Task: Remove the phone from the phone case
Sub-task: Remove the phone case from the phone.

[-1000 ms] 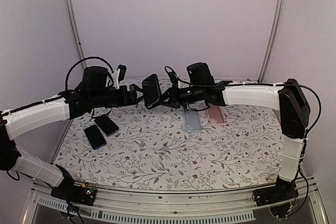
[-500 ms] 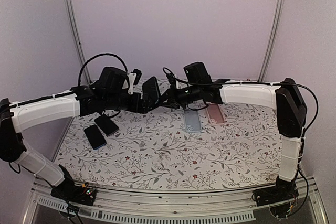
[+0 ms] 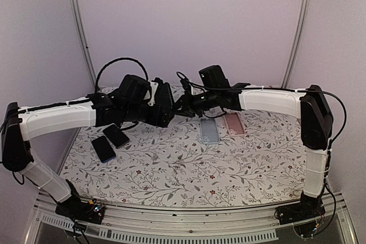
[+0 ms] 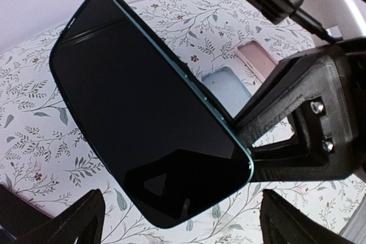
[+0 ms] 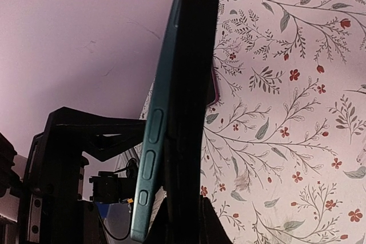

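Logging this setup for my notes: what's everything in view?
phone in case: one, black screen, teal case, held up between both grippers
dark phones: two, black, flat on the cloth's left
blue item: one, light blue, flat on the cloth, far middle; phone or case unclear
pink item: one, pink, flat beside the blue item
cloth: one, white with flowers, over the table
left gripper: one, black, open at the phone
right gripper: one, black, shut on the phone

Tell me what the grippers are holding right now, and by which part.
The right gripper pinches the black-screened phone, in its teal case, near one end. The open left gripper holds nothing.
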Motion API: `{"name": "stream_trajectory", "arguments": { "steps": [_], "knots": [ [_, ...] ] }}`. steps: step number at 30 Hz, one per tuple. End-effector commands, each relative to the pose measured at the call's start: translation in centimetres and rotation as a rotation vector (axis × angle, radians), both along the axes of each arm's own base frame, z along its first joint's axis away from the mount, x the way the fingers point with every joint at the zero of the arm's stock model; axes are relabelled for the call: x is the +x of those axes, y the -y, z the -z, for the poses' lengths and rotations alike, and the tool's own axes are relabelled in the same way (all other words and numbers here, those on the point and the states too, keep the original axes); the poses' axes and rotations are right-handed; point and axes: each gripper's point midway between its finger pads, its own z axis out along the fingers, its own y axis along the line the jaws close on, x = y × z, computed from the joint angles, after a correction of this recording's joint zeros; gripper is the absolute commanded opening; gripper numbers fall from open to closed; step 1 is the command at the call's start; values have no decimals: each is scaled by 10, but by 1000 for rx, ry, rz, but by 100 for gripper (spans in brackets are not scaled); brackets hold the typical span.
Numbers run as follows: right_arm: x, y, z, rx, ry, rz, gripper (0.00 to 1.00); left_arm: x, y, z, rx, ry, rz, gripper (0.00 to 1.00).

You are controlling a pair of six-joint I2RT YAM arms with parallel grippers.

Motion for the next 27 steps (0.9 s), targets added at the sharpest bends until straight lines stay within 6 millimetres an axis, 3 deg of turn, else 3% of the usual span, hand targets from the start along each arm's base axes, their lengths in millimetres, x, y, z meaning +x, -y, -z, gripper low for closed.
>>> {"name": "stream_trajectory", "arguments": {
  "steps": [1, 17, 27],
  "knots": [
    [0, -13, -30, 67, 77, -36, 0, 6, 0, -8, 45, 45, -32, 95],
    [-6, -22, -32, 42, 85, -38, 0, 19, -9, -3, 114, 85, -97, 90],
    [-15, -28, -35, 72, 27, -61, 0, 26, -11, -6, 195, 154, -126, 81]
  ]
}}
